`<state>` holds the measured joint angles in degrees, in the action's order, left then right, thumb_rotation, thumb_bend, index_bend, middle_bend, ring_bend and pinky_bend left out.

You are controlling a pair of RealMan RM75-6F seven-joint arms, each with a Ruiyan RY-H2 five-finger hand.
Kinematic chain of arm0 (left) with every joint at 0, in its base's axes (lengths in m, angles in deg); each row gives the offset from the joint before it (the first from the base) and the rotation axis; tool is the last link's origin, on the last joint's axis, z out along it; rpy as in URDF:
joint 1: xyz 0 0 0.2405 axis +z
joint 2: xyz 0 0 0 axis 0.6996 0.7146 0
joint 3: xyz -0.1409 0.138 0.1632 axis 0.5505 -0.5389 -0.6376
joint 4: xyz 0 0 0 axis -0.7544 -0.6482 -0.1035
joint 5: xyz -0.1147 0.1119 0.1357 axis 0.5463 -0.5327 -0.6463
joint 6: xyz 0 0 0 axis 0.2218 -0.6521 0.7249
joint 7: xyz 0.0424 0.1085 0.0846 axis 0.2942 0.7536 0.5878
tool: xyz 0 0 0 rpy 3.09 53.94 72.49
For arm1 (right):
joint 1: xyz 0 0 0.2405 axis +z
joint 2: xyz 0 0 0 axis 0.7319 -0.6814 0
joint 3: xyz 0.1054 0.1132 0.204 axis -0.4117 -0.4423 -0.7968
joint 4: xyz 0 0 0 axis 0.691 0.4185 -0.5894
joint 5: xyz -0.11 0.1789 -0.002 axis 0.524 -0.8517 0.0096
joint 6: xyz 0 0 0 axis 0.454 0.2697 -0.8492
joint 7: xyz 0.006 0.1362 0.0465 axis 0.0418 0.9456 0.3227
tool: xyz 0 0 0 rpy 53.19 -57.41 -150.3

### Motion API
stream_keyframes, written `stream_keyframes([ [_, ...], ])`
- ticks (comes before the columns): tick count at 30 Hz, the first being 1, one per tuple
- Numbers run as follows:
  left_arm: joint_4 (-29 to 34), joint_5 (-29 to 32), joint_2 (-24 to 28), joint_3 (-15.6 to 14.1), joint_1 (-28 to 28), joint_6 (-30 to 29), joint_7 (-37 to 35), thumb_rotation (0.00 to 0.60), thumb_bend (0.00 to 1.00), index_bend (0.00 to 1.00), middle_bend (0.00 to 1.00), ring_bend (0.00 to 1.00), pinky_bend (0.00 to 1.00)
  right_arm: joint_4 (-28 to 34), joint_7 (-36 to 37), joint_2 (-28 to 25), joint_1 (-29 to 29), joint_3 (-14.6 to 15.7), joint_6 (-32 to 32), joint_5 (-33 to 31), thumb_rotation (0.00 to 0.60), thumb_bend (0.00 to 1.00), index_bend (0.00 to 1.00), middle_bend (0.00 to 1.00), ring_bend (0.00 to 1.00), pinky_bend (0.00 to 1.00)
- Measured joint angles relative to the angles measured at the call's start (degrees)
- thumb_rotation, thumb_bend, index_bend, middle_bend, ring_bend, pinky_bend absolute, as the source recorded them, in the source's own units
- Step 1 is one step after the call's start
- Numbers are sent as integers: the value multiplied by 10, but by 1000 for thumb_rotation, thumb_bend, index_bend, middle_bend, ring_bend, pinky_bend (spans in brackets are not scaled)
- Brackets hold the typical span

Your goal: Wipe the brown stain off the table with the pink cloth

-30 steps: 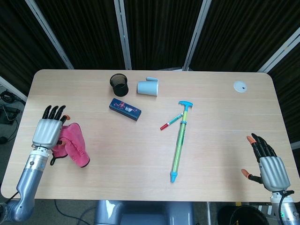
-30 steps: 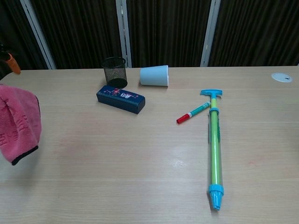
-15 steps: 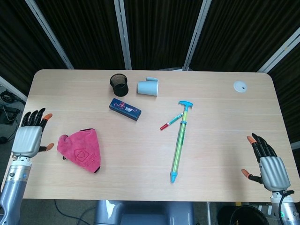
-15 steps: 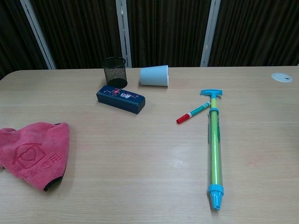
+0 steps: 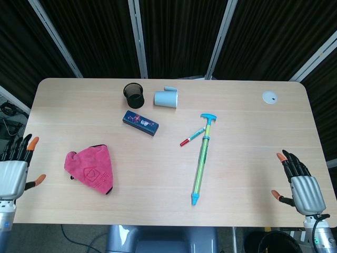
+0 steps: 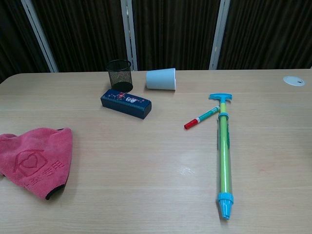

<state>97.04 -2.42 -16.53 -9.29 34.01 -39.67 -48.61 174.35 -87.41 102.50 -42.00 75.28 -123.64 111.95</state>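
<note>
The pink cloth (image 5: pixel 90 171) lies flat and loose on the table (image 5: pixel 237 121), toward my left end of it, roughly a rounded triangle with its broad side turned away from my left hand (image 5: pixel 15 169) and its narrower corner toward it. Nothing holds it. I take the cloth as my landmark for everything else.

I cannot pick out a brown stain in either view. In the chest view there is only a faint reddish tint on the wood just right of the cloth, too weak for me to call it the stain.

My left hand hangs at the table's edge, just beside the cloth on its left, fingers spread and holding nothing. My right hand (image 5: pixel 298 182) is well apart from the cloth, at the far opposite end, also spread and empty. So the left hand is clearly the nearer one, and the cloth lies straight to its right, toward the table's middle. If more wiping is needed, I judge that hand would reach in sideways and press down on the near corner.

Beyond the cloth, up and to its right, sit the dark blue box (image 5: pixel 140 122), the black mesh cup (image 5: pixel 134 95) and the pale cup (image 5: pixel 166 97) on its side. Farther right lie the red marker (image 5: pixel 192 136) and the long green pump (image 5: pixel 202 160).
</note>
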Motion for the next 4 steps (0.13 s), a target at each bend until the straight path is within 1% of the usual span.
stream_keyframes([
  [2,-21,-26,-1,-20,21,-17,-6,600,0,0,0,0,0,-1,-3,1,0,0,0,0,600,95,0,0,0,166],
  [4,-28,-33,-2,-30,34,-20,-15,600,0,0,0,0,0,-2,-4,1,-1,0,-1,0,600,94,0,0,0,166],
])
